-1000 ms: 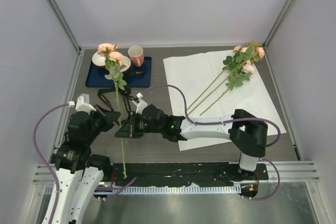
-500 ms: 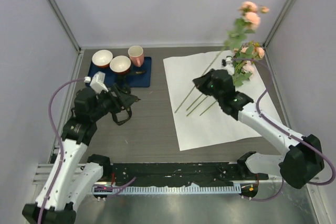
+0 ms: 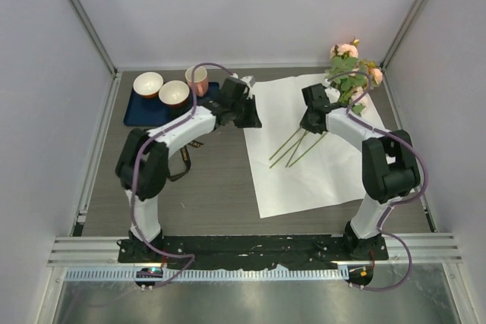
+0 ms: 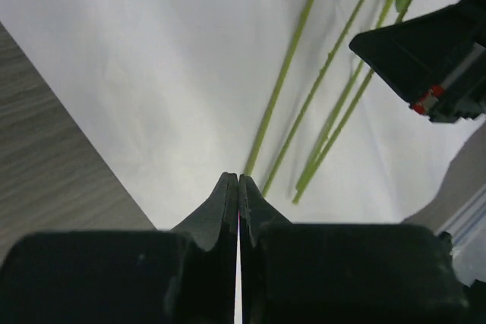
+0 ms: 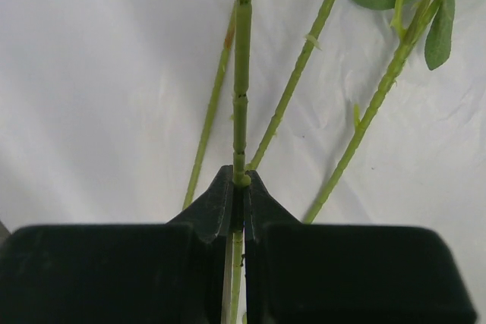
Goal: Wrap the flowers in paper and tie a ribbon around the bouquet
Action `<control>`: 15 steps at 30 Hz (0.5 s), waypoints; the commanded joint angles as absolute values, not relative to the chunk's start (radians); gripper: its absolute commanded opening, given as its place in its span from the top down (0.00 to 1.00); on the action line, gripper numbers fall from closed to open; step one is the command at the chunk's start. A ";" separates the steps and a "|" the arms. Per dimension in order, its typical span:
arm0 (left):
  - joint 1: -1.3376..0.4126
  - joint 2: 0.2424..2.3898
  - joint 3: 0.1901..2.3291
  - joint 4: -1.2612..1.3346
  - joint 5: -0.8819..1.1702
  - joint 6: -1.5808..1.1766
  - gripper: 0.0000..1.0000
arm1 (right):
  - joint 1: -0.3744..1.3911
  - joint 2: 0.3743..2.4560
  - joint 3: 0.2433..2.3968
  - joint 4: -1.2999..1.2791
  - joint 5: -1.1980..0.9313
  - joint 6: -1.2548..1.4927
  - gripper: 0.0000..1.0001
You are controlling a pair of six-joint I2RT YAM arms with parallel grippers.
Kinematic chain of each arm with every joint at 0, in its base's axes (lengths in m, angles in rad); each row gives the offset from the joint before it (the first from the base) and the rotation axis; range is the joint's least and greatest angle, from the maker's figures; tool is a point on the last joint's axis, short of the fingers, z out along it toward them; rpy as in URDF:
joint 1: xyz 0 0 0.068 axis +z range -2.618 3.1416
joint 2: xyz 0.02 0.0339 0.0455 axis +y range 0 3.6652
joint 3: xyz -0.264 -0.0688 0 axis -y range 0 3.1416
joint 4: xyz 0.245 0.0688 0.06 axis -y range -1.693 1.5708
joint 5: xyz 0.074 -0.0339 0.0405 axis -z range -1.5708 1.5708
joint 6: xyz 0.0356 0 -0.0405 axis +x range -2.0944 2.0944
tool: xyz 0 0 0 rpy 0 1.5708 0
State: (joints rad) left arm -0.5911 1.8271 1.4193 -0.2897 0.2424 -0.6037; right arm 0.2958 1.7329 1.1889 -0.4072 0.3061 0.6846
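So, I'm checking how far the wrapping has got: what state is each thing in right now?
paper, spread open on the table, unfolded.
flowers, unwrapped, stems lying across the paper.
ribbon, loose on the table, untied.
left gripper, shut at the paper's left edge.
right gripper, shut on one flower stem.
bowls, upright on the blue mat.
cup, upright on the same mat.

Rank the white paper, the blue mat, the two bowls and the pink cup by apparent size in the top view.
1. paper, by far the largest.
2. blue mat.
3. end bowl and middle bowl, alike: no ranking between them.
4. pink cup, slightly smaller than either bowl.
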 commanded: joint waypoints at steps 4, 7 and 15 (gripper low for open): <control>-0.667 2.123 1.716 -0.465 0.108 -0.491 1.00 | 0.264 1.787 1.256 -0.433 0.304 0.664 1.00; -0.683 2.170 1.739 -0.477 0.090 -0.494 1.00 | 0.238 1.805 1.249 -0.426 0.276 0.650 0.97; -0.739 2.240 1.761 -0.494 0.089 -0.500 1.00 | 0.212 1.827 1.236 -0.416 0.241 0.603 0.69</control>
State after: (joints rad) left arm -0.7128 2.2272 1.7199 -0.4816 0.1043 -0.5137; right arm 0.2169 1.8317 1.2102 -0.4412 0.2539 0.6353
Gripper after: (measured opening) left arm 0.013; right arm 0.279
